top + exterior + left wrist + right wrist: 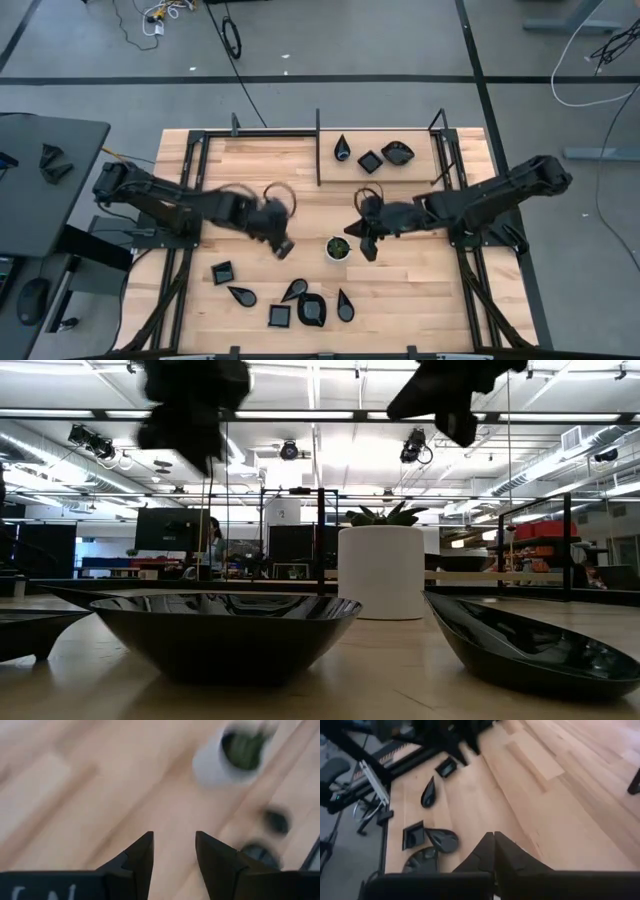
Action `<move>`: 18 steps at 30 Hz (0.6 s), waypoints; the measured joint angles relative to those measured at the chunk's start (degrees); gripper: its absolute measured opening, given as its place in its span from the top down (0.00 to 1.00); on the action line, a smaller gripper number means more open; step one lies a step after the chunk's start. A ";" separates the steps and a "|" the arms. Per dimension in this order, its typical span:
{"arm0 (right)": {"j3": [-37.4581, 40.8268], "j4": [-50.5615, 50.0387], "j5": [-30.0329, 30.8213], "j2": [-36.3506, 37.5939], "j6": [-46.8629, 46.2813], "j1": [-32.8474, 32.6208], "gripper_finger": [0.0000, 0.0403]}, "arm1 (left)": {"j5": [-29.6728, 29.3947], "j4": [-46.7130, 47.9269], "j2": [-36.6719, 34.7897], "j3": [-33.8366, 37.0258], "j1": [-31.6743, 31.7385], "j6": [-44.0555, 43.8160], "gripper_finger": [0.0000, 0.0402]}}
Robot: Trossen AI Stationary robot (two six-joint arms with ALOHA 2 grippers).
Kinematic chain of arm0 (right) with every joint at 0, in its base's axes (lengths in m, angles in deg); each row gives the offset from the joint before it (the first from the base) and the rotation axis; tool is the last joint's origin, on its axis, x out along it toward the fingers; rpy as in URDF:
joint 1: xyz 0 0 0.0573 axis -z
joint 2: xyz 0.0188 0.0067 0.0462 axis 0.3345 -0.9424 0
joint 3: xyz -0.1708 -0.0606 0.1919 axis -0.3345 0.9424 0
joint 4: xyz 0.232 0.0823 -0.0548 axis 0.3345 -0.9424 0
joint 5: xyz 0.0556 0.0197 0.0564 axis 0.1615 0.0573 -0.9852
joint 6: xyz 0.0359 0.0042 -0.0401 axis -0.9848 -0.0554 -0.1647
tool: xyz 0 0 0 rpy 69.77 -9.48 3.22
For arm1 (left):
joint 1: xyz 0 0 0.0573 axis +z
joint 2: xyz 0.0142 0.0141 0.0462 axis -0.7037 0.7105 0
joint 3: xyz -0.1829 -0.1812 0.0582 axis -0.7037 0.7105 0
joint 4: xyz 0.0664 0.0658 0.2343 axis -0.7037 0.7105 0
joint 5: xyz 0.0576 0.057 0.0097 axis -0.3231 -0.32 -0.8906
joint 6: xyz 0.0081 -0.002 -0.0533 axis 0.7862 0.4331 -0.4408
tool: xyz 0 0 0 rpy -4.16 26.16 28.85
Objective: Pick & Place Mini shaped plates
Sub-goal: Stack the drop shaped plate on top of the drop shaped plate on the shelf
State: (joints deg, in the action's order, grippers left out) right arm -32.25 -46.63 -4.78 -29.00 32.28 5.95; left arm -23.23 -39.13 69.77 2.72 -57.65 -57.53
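Observation:
Several glossy black mini plates lie flat near the table's near edge: a square (222, 271), teardrops (241, 295) (294, 290) (345, 306), another square (280, 316) and a leaf plate (312, 310). Three more lie at the far edge: a teardrop (343, 149), a square (370, 161) and a leaf (397, 153). My left gripper (281, 245) (173, 851) hovers open over bare wood, left of the white cup (338, 248), and holds nothing. My right gripper (368, 246) (493, 851) hangs shut and empty just right of the cup. The right wrist view shows the near-edge plates (441, 840) beyond its fingers.
The white cup with green inside (235, 755) (380, 572) stands mid-table between the two grippers. A black metal frame (318, 140) runs along the table's far side and edges. Bare wood lies between the near and far plate groups.

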 joint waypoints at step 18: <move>0.00 0.19 6.28 0.00 -0.19 -0.80 0.99 | 0.02 -11.66 0.27 12.84 -39.28 -67.69 0.62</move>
State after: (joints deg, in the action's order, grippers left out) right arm -32.25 -46.44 1.49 -29.00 32.10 5.15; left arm -23.21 -50.79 70.04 15.56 -96.92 -125.21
